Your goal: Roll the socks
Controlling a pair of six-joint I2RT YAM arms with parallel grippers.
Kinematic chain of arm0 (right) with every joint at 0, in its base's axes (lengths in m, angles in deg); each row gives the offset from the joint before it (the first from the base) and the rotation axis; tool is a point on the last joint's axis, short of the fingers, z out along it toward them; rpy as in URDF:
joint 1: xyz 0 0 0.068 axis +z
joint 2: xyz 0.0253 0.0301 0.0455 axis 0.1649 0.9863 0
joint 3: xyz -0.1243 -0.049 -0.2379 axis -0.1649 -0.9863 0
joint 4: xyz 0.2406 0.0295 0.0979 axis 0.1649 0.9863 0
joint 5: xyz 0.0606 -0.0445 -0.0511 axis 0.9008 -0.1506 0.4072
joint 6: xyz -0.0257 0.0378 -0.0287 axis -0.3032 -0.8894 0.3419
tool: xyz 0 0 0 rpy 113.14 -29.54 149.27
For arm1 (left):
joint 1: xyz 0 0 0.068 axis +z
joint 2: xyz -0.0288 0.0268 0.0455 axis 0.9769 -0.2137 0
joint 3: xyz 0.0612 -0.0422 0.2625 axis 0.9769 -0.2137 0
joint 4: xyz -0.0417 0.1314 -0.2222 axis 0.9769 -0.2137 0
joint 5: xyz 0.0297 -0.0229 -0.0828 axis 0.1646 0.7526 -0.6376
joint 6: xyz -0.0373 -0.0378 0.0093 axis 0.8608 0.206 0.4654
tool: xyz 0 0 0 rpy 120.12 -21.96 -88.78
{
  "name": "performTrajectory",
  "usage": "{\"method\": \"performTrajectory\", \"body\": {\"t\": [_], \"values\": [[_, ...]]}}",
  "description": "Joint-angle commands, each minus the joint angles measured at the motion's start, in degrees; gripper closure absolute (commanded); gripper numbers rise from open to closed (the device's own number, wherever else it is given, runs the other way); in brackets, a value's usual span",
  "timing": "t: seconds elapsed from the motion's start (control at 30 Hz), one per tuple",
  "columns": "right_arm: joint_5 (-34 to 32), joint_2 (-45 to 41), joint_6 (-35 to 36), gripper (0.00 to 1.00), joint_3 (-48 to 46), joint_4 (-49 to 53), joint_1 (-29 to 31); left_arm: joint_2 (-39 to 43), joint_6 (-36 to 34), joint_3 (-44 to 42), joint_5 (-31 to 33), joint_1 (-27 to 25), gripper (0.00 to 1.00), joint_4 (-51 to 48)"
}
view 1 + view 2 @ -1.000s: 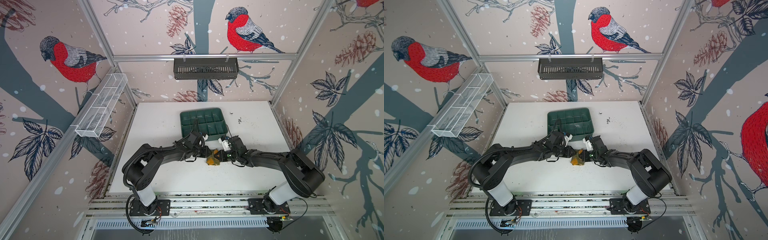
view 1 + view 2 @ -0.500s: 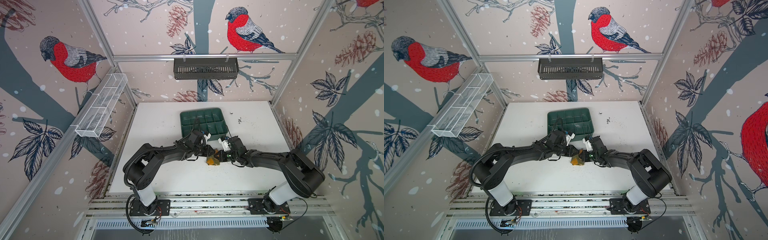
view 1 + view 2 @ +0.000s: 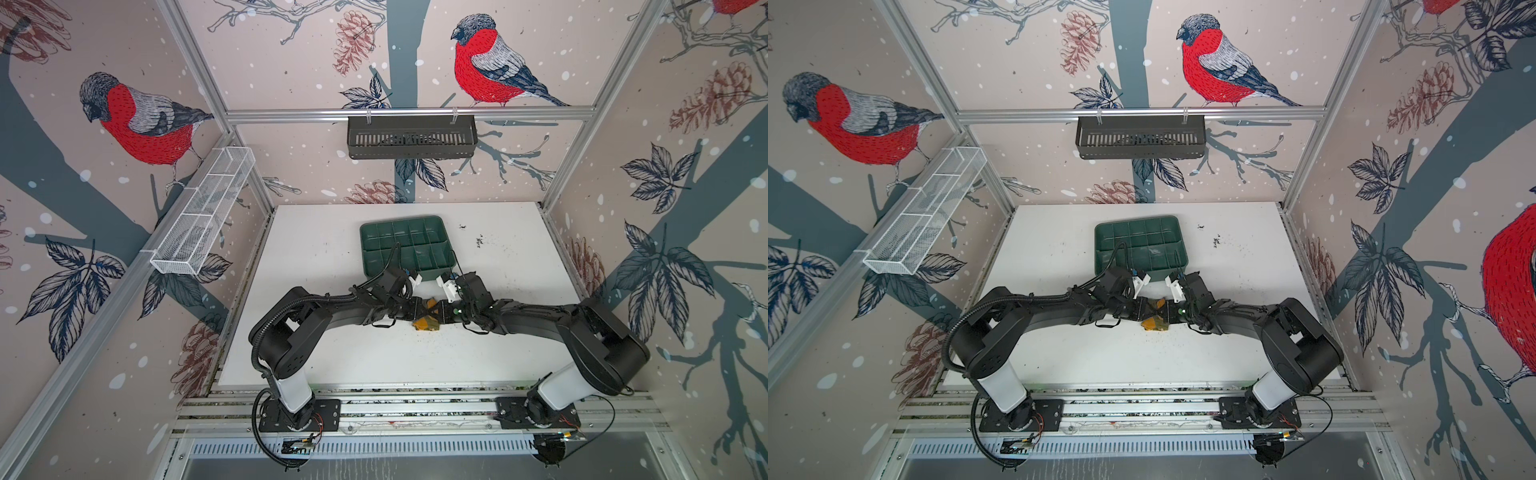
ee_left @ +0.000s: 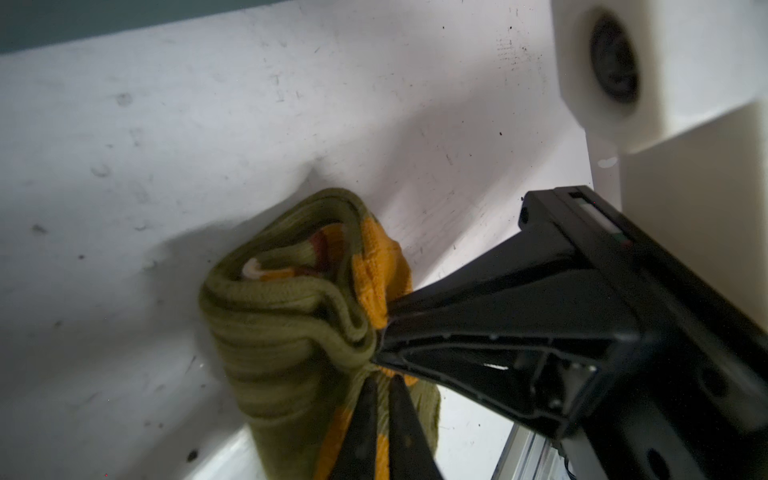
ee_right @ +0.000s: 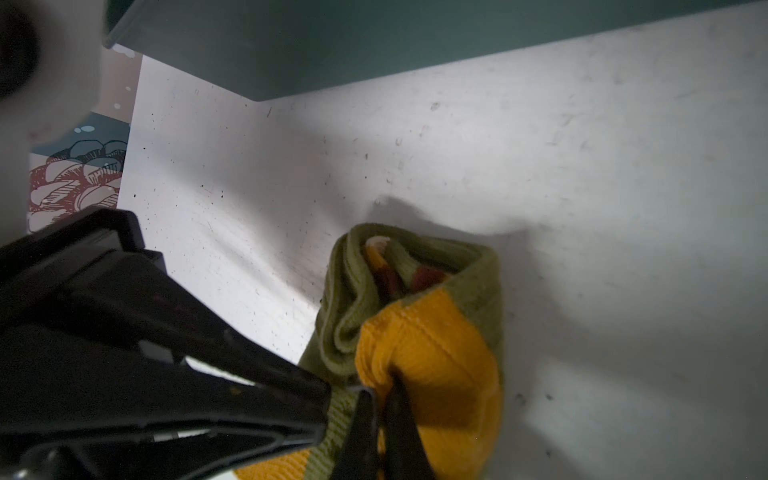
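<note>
Left wrist view: left hand (image 4: 380,386) closed narrow on a fold of the socks (image 4: 286,328); I judge it pins the layers so the roll does not open
Socks: one bundle between both hands, just before the green tray (image 3: 363,245); whether it touches the table (image 3: 332,353) I cannot tell
Right wrist view: right hand (image 5: 380,386) closed narrow on the orange toe, opposite side; probably to stretch it over the roll

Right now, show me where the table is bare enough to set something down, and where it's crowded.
Free: the table left of the green tray; the strip between the socks and the front rail. Right of the tray is bare but speckled. Crowded: the middle, where left gripper and right gripper pinch the socks.
</note>
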Motion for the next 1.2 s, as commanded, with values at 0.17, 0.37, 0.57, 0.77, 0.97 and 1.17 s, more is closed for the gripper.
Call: {"method": "performTrajectory", "body": {"t": [0.17, 0.37, 0.57, 0.77, 0.97, 1.17], "values": [[-3.5, -0.2, 0.4, 0.94, -0.8, 12.5, -1.0, -1.3, -0.8, 0.8, 4.5, -0.4, 0.91, -0.5], [-3.8, -2.3, 0.8, 0.94, -1.3, 14.0, -1.9, -2.9, -0.3, 1.6, 4.9, -0.5, 0.91, 1.2], [-3.6, -3.9, 1.3, 0.95, -1.5, 14.8, -2.7, -2.7, 0.6, 1.9, 4.3, -1.1, 0.91, 2.9], [-3.4, -4.0, 1.4, 0.95, -1.4, 14.4, -3.3, -3.0, 1.6, 2.3, 2.5, -2.3, 0.91, 4.4], [-2.2, -5.0, 0.8, 0.95, -1.7, 13.6, -3.6, -3.0, 2.0, 2.8, 1.8, -3.0, 0.92, 5.0], [-1.3, -7.6, 0.8, 0.95, -2.0, 14.2, -4.4, -5.1, 2.5, 2.8, 1.4, -3.2, 0.93, 6.1]]}}
